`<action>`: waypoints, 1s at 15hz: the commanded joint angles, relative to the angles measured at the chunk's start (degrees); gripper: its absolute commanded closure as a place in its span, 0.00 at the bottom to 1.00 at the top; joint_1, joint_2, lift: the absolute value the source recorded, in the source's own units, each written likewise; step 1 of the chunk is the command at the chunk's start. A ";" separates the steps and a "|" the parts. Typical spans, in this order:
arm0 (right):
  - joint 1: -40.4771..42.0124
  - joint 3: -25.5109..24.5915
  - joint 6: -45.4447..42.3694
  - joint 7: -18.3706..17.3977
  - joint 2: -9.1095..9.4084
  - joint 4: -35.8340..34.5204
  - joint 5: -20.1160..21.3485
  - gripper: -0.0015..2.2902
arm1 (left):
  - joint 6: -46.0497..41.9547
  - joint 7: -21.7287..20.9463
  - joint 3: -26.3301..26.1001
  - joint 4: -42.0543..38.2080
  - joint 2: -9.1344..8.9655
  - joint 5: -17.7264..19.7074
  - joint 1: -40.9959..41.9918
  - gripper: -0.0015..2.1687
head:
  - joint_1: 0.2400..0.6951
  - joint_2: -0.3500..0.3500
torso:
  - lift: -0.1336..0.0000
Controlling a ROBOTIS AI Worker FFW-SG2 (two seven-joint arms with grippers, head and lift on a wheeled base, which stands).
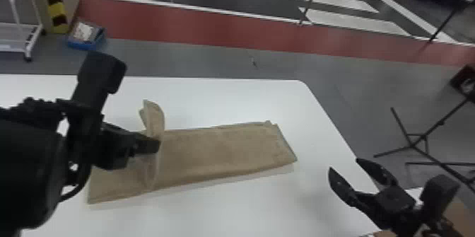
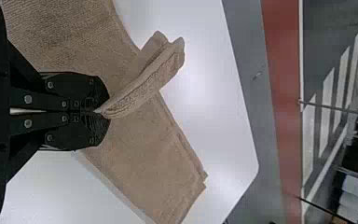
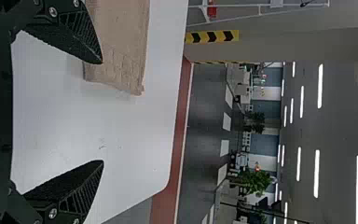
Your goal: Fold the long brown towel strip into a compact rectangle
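Left pincer (image 2: 103, 112) (black, two flat fingers) is closed on a bit of the long, flat, brown cloth towel strip (image 1: 219, 151), towards its left side. The pinched bit stands up as a soft brown cloth flap (image 1: 154, 116), and the rest lies along the white, smooth-topped desk (image 1: 226, 103), left to right, with the right end a touch farther back. Progress-wise I'd call it partway: edges at the right end look layered, so my guess is the lengthwise fold is done. It's nowhere near a compact rectangle though, pretty much a long band. What's left, I reckon, is bringing that flap down flat, folding the length over and squaring up the edges. Black two-fingered right pincer (image 1: 344, 164) is spread wide and empty, off the right end on the near side.
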 commanded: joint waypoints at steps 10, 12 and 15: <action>-0.24 1.49 -0.39 0.00 0.25 -0.27 -0.04 0.06 | -5.98 7.07 -7.39 1.83 -0.16 6.72 4.07 0.03 | 1.00 0.00 | 0.06; -0.33 2.63 0.49 -0.09 0.34 -1.23 0.14 0.06 | -5.98 7.16 -6.59 0.42 -0.16 6.72 5.12 0.03 | 1.00 0.00 | 0.06; -0.60 7.12 2.60 -0.26 0.51 -3.78 1.90 0.06 | -10.20 7.16 -0.53 -2.74 -0.16 6.90 10.22 0.03 | 1.00 0.00 | 0.06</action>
